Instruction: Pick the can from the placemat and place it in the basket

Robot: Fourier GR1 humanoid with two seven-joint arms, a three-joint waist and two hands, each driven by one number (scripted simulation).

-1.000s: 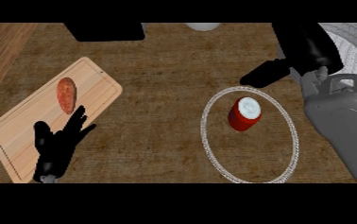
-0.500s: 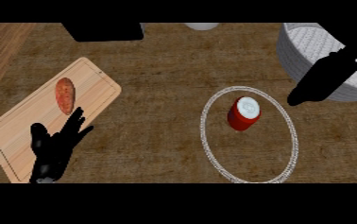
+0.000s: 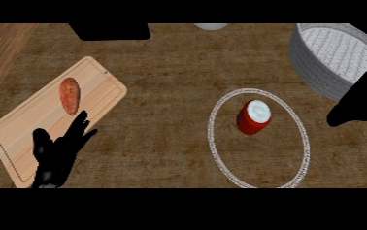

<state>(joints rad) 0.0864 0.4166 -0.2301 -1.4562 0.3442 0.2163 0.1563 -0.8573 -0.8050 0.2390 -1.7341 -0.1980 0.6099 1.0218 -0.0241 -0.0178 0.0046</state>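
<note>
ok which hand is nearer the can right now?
Right. The right hand shows at the view's right edge, just past the placemat ring from the can. The left hand rests open over the cutting board, far across the counter.

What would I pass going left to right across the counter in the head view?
Left hand lying open over the wooden cutting board → reddish sweet potato on that board → red can standing inside the ringed placemat → grey basket and the dark right hand at the right edge.
</note>
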